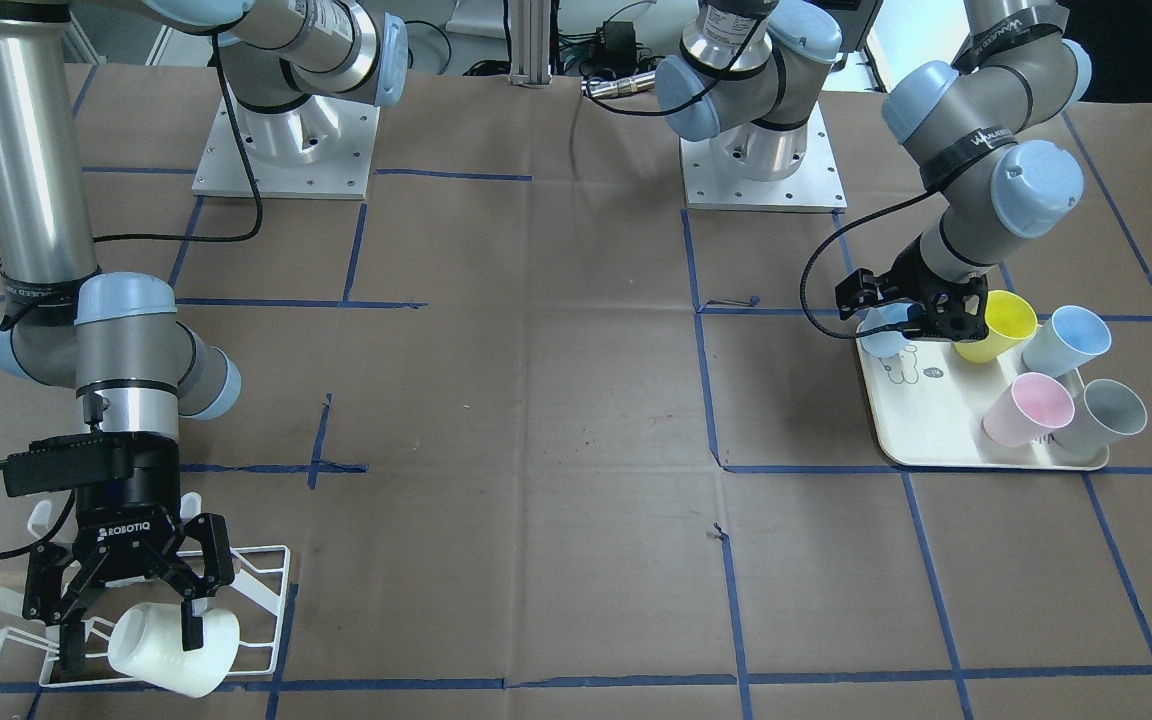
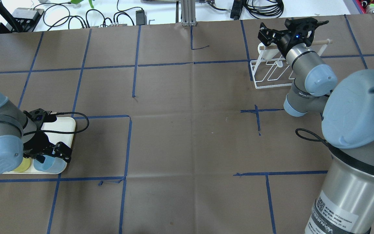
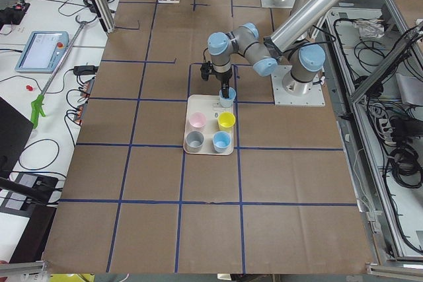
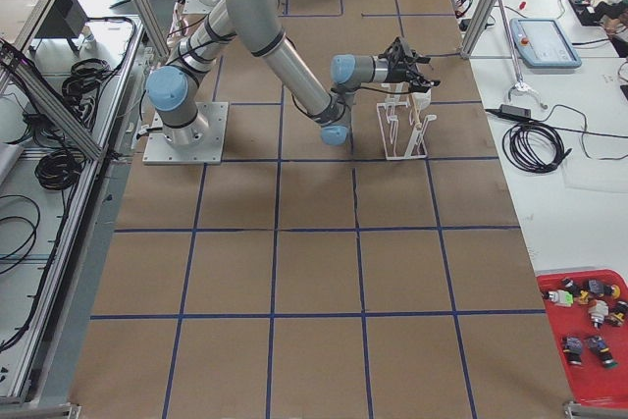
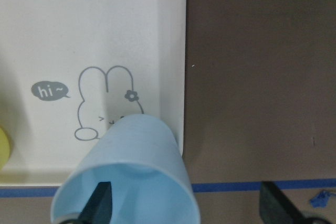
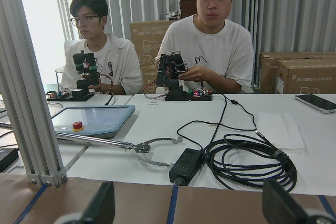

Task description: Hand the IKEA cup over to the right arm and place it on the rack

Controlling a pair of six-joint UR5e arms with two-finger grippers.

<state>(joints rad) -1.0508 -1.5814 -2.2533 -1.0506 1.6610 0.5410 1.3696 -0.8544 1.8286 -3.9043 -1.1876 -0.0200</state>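
A light-blue cup (image 1: 882, 336) stands at the corner of the cream tray (image 1: 926, 440). My left gripper (image 1: 921, 318) is open over it. In the left wrist view, one finger (image 5: 100, 205) is inside the blue cup (image 5: 136, 156) and the other is outside. The right arm's gripper (image 1: 128, 640) is open at the white wire rack (image 1: 246, 549), its fingers above a white cup (image 1: 211, 665) that lies tilted on the rack. The overhead view shows the rack (image 2: 271, 76) beneath the right gripper (image 2: 292, 27).
Yellow (image 1: 998, 325), pale-blue (image 1: 1068, 340), pink (image 1: 1028, 410) and grey (image 1: 1104, 415) cups lie on the tray. Both arm bases (image 1: 286, 150) stand at the table's robot side. Operators sit behind a white bench (image 6: 210, 124) beyond the rack.
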